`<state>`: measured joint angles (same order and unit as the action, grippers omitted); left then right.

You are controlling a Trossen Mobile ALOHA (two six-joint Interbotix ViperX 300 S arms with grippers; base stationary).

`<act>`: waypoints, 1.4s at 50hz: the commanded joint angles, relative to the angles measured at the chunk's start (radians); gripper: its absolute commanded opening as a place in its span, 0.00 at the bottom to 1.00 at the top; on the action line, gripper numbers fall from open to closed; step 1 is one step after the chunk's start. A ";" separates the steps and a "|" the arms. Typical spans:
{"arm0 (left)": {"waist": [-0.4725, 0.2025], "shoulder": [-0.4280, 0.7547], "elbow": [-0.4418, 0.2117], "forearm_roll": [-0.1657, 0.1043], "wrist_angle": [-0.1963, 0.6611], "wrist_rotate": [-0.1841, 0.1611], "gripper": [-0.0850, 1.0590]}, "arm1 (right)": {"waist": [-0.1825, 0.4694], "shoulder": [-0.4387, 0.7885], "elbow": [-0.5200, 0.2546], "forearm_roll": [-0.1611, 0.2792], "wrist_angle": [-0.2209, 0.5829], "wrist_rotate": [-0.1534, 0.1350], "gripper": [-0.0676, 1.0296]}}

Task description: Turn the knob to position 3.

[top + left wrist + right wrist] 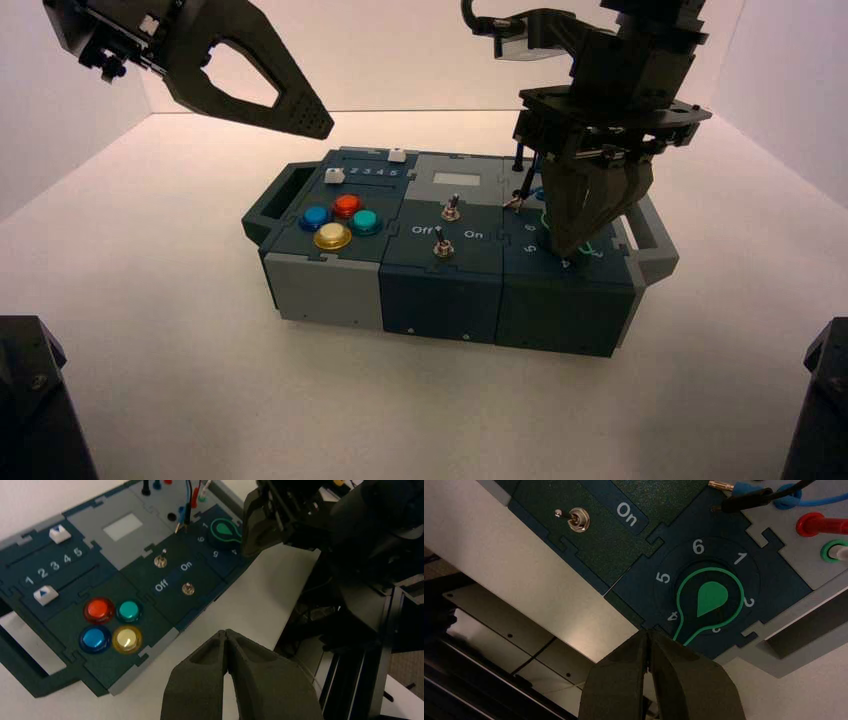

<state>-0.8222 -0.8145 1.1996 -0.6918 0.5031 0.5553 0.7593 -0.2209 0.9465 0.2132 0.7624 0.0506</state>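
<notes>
White digits 6, 1, 2, 3, 4, 5 ringed the knob [710, 598]. "Off" and "On" flanked the toggle switch [187, 588]. Numbers 1–5 ran beside the white slider [45, 594].

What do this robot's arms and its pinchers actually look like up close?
Both arms are matt black. The left gripper ends in long tapered fingers of rough, grainy black plastic, behind them a frame with a triangular cut-out. The right gripper has the same wedge-shaped fingers under a round black plate, with a black cable looping above.
</notes>
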 commanded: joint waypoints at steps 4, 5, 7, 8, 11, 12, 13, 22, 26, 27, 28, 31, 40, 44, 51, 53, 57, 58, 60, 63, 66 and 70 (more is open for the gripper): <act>-0.003 0.003 -0.026 -0.026 0.017 0.028 0.05 | 0.002 -0.018 -0.012 0.006 -0.005 0.002 0.04; -0.003 0.003 -0.028 -0.028 0.021 0.031 0.05 | 0.002 -0.020 -0.012 0.006 -0.005 0.002 0.04; -0.003 0.006 -0.029 -0.034 0.032 0.037 0.05 | 0.000 -0.018 -0.012 0.008 -0.005 0.002 0.04; -0.003 0.005 -0.029 -0.035 0.034 0.038 0.05 | 0.000 -0.020 -0.012 0.008 -0.005 0.002 0.04; -0.003 0.006 -0.029 -0.046 0.038 0.044 0.05 | 0.000 -0.018 -0.012 0.009 -0.005 0.002 0.04; -0.003 0.006 -0.029 -0.049 0.038 0.046 0.05 | 0.002 -0.020 -0.012 0.011 -0.005 0.000 0.04; -0.003 0.006 -0.029 -0.051 0.038 0.046 0.05 | 0.002 -0.020 -0.012 0.012 -0.005 0.000 0.04; -0.003 0.006 -0.029 -0.057 0.046 0.046 0.05 | 0.000 -0.018 -0.011 0.044 0.002 -0.017 0.04; -0.003 0.008 -0.028 -0.057 0.048 0.046 0.05 | 0.002 -0.014 -0.009 0.057 0.009 -0.025 0.04; -0.003 0.006 -0.028 -0.057 0.048 0.046 0.05 | 0.000 -0.011 -0.011 0.058 0.011 -0.025 0.04; -0.003 0.006 -0.028 -0.057 0.048 0.046 0.05 | 0.000 -0.011 -0.009 0.060 0.014 -0.026 0.04; -0.003 0.008 -0.028 -0.057 0.048 0.046 0.05 | 0.002 -0.003 -0.005 0.063 0.017 -0.028 0.04; -0.003 0.008 -0.026 -0.057 0.048 0.043 0.05 | 0.002 0.008 0.003 0.054 0.011 -0.029 0.04; -0.003 0.006 -0.026 -0.057 0.048 0.041 0.05 | 0.000 0.012 0.005 0.037 0.006 -0.026 0.04; -0.003 0.006 -0.025 -0.057 0.055 0.041 0.05 | -0.002 0.018 0.005 -0.003 -0.005 -0.020 0.04; -0.003 0.005 -0.025 -0.057 0.057 0.041 0.05 | -0.003 0.018 0.005 -0.009 -0.008 -0.017 0.04; -0.003 0.003 -0.025 -0.057 0.060 0.041 0.05 | -0.006 0.020 0.002 -0.015 -0.011 -0.017 0.04; -0.003 0.002 -0.025 -0.057 0.060 0.041 0.05 | -0.006 0.020 0.002 -0.017 -0.011 -0.017 0.04; -0.005 0.002 -0.025 -0.057 0.060 0.041 0.05 | -0.006 0.020 0.000 -0.018 -0.011 -0.015 0.04; -0.003 0.002 -0.025 -0.057 0.063 0.041 0.05 | -0.008 0.020 -0.002 -0.021 -0.009 -0.015 0.04; -0.003 0.002 -0.025 -0.057 0.067 0.041 0.05 | -0.006 0.021 -0.002 -0.021 -0.005 -0.015 0.04; -0.003 0.002 -0.026 -0.057 0.077 0.041 0.05 | -0.006 0.023 -0.002 -0.026 -0.002 -0.015 0.04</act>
<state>-0.8222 -0.8161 1.1996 -0.7440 0.5768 0.5937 0.7532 -0.1933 0.9603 0.1902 0.7578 0.0322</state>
